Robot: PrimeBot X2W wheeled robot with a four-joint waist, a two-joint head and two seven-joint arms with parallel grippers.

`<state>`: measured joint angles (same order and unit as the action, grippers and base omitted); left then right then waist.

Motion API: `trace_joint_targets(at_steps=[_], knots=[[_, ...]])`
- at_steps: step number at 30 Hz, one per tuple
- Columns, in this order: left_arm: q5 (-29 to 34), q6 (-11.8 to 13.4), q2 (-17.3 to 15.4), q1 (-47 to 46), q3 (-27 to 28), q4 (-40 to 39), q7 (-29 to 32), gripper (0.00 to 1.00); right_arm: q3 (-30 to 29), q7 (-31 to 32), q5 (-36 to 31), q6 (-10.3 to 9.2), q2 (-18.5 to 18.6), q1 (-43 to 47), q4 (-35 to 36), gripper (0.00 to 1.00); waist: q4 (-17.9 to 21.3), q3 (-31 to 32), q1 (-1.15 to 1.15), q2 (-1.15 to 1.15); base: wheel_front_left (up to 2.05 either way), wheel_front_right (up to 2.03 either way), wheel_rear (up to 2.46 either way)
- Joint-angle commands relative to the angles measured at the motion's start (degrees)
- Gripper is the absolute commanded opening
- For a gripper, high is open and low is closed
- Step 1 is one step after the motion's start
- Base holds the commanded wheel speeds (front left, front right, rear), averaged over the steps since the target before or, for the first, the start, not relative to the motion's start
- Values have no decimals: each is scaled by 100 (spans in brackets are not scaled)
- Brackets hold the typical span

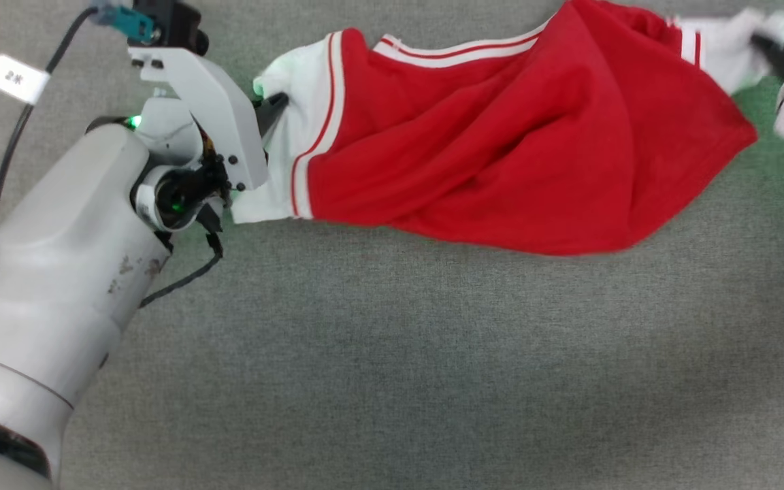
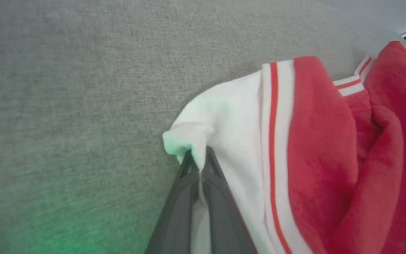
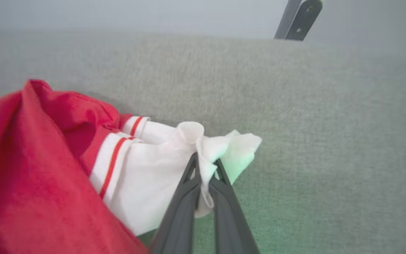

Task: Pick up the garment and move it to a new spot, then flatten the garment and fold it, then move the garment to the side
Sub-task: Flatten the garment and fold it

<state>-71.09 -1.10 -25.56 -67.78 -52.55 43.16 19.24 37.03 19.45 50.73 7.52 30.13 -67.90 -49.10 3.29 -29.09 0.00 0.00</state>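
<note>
Grey woven cloth covers the worktop (image 1: 392, 367), with the garment (image 1: 501, 150) stretched across it, its red body bunched in folds. At the garment's left end the left gripper (image 2: 197, 160) is clamped tight on a white sleeve (image 2: 231, 116). At its right end the right gripper (image 3: 205, 167) pinches the other white sleeve (image 3: 153, 176).

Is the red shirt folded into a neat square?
No, the garment is stretched out long and rumpled over the grey surface, with no tidy folds in it.
</note>
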Motion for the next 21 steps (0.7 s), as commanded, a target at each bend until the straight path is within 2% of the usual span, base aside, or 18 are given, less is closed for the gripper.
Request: trace_joint_targets(at_steps=[1, 11, 17, 21], knots=[[33, 31, -29, 134, 12, 170, -126, 0, -67, -256, 45, -6, 11, -154, -36, 0, 3, 78, 0, 0, 0, 0, 0], [272, 102, 303, -677, 521, 413, -1736, 0, -349, -2123, -154, -6, -93, -986, -536, 0, -68, 77, 0, 0, 0, 0, 0], [305, 211, 640, -1582, 963, 888, -2726, 0, -569, -2778, -129, -6, -243, -1716, -878, 0, -119, -97, 0, 0, 0, 0, 0], [383, 261, 828, -2407, 1176, 1296, -3167, 0, -761, -3098, -28, -6, -347, -2341, -1027, 0, -145, -196, 0, 0, 0, 0, 0]])
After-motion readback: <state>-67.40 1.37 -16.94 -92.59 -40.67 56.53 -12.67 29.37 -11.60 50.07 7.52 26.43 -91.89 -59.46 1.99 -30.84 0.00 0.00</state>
